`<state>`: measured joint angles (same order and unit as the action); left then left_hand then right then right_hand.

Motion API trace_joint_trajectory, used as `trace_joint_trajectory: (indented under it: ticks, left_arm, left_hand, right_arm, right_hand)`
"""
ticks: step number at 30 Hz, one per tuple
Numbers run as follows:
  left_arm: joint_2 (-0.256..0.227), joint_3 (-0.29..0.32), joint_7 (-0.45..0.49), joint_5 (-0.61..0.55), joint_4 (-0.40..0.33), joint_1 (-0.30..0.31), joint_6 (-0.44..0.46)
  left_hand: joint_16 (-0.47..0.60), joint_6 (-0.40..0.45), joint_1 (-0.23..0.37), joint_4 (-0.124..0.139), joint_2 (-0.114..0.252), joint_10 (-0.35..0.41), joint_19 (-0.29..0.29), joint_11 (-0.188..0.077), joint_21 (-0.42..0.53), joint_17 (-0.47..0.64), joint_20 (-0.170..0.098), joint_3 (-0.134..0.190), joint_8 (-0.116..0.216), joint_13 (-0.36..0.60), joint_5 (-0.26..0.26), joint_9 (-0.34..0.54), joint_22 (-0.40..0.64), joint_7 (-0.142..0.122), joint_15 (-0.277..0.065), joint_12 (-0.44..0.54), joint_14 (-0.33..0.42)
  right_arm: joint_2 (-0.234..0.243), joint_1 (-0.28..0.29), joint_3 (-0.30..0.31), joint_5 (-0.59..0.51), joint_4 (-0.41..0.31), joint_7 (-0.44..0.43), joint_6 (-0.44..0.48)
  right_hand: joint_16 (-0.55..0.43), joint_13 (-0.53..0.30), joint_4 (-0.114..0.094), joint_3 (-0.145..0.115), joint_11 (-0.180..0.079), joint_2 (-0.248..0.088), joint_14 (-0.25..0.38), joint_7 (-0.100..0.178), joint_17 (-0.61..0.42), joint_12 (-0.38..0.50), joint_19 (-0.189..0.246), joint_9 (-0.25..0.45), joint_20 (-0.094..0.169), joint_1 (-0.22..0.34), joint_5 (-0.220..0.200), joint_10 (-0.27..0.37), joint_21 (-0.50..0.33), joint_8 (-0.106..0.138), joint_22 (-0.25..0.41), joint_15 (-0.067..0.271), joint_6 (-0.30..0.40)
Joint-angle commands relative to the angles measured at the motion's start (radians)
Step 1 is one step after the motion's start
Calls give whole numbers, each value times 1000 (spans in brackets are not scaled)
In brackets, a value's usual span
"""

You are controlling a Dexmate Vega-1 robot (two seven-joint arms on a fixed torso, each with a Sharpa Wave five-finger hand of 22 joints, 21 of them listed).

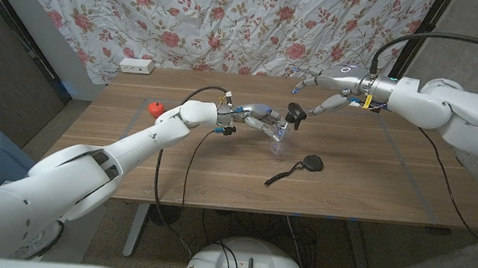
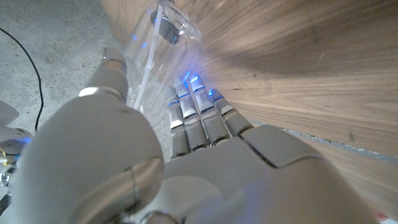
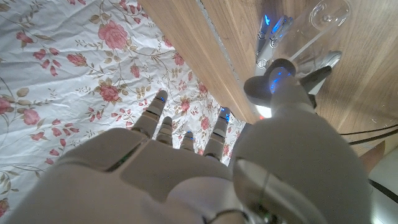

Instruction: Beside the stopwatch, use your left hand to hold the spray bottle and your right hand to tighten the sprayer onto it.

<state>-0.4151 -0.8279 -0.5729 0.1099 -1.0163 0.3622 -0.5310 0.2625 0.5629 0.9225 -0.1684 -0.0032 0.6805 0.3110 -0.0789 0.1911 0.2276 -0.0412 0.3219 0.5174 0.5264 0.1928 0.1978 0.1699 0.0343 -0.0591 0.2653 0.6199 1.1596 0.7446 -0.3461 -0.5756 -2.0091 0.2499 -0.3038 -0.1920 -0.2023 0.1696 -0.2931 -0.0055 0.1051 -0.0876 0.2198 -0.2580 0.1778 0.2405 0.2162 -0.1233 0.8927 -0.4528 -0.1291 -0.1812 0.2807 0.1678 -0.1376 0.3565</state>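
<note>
A clear spray bottle [image 1: 278,138] with a black sprayer [image 1: 293,114] on top stands tilted at the table's middle, gripped by my left hand [image 1: 258,118]. In the left wrist view the fingers [image 2: 198,118] wrap around the transparent bottle [image 2: 155,43], whose inner tube shows. My right hand [image 1: 330,88] hovers behind and to the right of the sprayer, fingers spread, holding nothing and apart from it. The right wrist view shows this hand [image 3: 186,162] short of the bottle [image 3: 314,28]. The black stopwatch [image 1: 310,164] lies on the table just right of the bottle.
The stopwatch's black cord [image 1: 278,178] trails toward the front edge. A small red object [image 1: 154,107] sits at the table's left. A white power strip [image 1: 136,65] lies at the far left edge, before a floral curtain [image 1: 231,21].
</note>
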Motion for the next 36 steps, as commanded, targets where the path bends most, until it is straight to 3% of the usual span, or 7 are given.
trace_joint_trajectory:
  ticks: [1, 24, 36]
  left_arm:
    - [8, -6, -1, -6, 10, -10, 7]
    - [26, -13, 12, -16, 42, -22, -8]
    - [11, -13, 27, -29, 4, -9, 0]
  left_hand:
    - [-2, 130, 55, 4, 77, 98, -8, -95, 0, -1, -70, 3, 362, 3, 5, 4, 1, -96, -132, -1, 1]
    - [-4, 128, 52, 4, 81, 100, -8, -97, 0, -3, -70, 2, 360, 4, 5, 4, 1, -97, -132, -3, 3]
    - [-4, 128, 52, 3, 82, 100, -8, -94, 1, -3, -70, 2, 359, 4, 5, 4, 1, -96, -132, -4, 3]
  right_arm:
    - [-21, -40, -18, -5, 38, 34, -74]
    - [-65, -115, -68, -14, 94, 120, -149]
    - [-82, -153, -90, -9, 86, 203, -131]
  right_hand:
    - [1, -3, 3, -8, -2, -7, -10, 3, -4, 7, -4, 4, -2, -2, -5, -7, 3, -1, 0, -5, 2]
    - [-5, -1, -3, -16, -20, -16, -20, 2, -6, 14, -11, 6, 3, 20, -13, -5, 0, 10, 0, -3, 36]
    - [-8, -1, -8, -15, -19, -17, -20, 2, -6, 17, -7, 7, 7, 19, -14, -3, -3, 17, 0, -3, 55]
